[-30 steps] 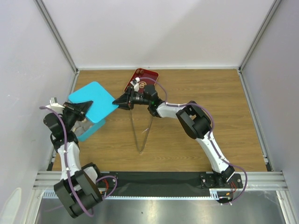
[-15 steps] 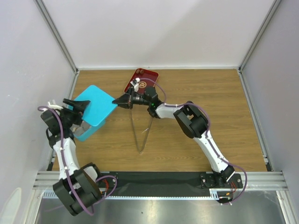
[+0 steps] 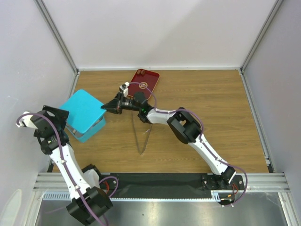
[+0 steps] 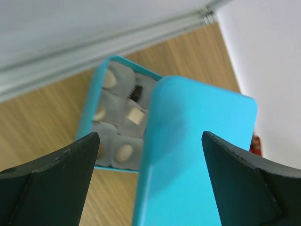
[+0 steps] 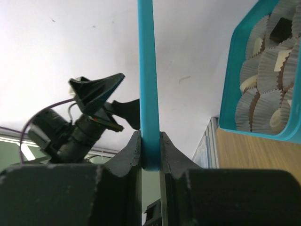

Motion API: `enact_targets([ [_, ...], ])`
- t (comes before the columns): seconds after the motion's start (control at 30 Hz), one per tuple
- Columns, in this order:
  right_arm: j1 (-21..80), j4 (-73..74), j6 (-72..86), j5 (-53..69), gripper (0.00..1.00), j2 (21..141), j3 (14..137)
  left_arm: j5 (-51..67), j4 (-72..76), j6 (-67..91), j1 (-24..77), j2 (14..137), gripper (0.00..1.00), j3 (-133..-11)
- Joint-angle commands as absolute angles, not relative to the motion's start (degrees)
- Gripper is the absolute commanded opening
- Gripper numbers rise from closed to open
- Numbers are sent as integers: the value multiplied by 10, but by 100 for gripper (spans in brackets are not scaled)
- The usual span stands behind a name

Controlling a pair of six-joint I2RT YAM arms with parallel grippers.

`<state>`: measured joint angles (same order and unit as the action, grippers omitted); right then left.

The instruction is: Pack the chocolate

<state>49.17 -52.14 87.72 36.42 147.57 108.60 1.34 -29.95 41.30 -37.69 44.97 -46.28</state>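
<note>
A brown wooden table (image 3: 202, 108) carried everything, and the teal box with white pleated paper cups (image 4: 96, 101) stood near its left edge. A flat teal rectangular lid (image 3: 82, 109) hung over that box, not seated on it. It hid most of the box from above and left only the box's near right side showing. Beyond the box, toward the far wall and to its right, lay a red rectangular tray (image 3: 146, 77). What it held was too small to make out. A thin V-shaped metal tool (image 3: 142, 136) lay on the wood well to the right of the box. The right gripper (image 5: 150, 153) reached in from the box's right, its two fingers clamped tight on the lid's edge. The left gripper (image 4: 149, 139) hovered to the left of the box with its fingers spread wide and nothing between them. The chocolate (image 4: 135, 114) sat inside the box, one small piece to a paper cup. Most of the visible pieces were pale beige and one was dark (image 4: 137, 92).
</note>
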Motion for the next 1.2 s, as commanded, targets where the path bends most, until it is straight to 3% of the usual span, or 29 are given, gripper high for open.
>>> enact_targets([
  [0.0,514,-486,824,327,0,1481,1127,-89,-285,357,-382,432,96,-496],
  [0.17,523,-529,845,278,0,1511,1133,-93,-280,324,-381,465,97,-520],
  [0.4,535,-466,839,238,0,1542,1164,47,-202,359,-381,496,97,-495],
  [0.67,548,-444,840,204,0,1549,1156,105,-164,367,-373,529,96,-480],
  [1.17,552,-424,834,186,0,1572,1175,149,-131,353,-345,619,97,-459],
])
